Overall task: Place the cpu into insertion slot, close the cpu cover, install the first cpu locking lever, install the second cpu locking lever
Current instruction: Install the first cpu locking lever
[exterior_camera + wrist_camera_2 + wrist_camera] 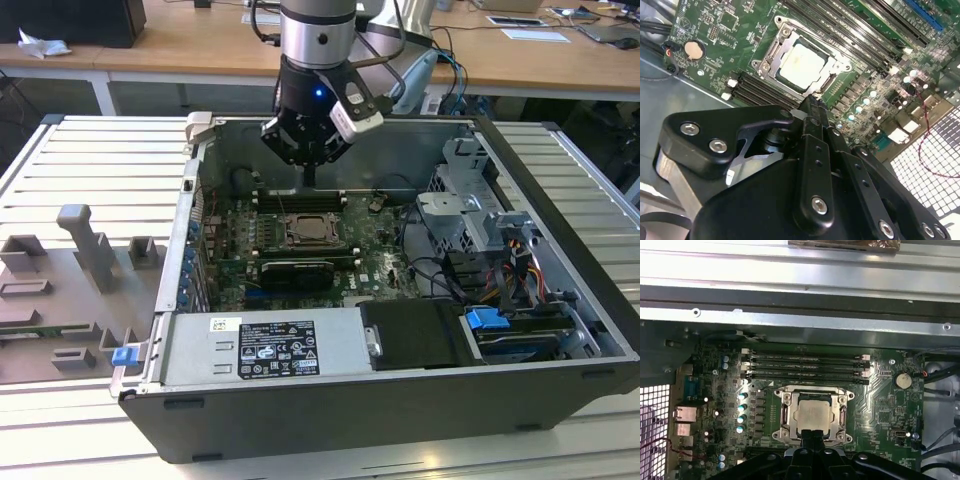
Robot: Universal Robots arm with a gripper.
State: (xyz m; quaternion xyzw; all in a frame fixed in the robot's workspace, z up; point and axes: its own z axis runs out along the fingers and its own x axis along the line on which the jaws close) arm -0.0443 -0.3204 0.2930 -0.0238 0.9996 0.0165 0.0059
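Pincer (309,178) hangs from the arm over the open computer case (300,420), which lies on its side on the slatted metal tabletop (100,170). In both wrist views its black fingers (808,439) meet tip to tip with no gap showing, and nothing is caught between them. The cpu (812,413) sits flat in the insertion slot (330,240) on the green circuit board (880,410), its pale metal top facing up. The cpu cover (813,391) lies down around it, and the chip shows through the central cut-out. In the second wrist view the pincer tip (810,100) is just beside one edge of the cover (771,59); whether it touches the frame I cannot tell. Whether either locking lever is latched cannot be made out. Long black memory slots (805,365) run along the far side of the socket from the fingertips, and a round coin battery (902,380) sits on the board well apart from it. Grey moulded fixtures (90,240) rest on the tabletop outside the case, on the exterior view's left.
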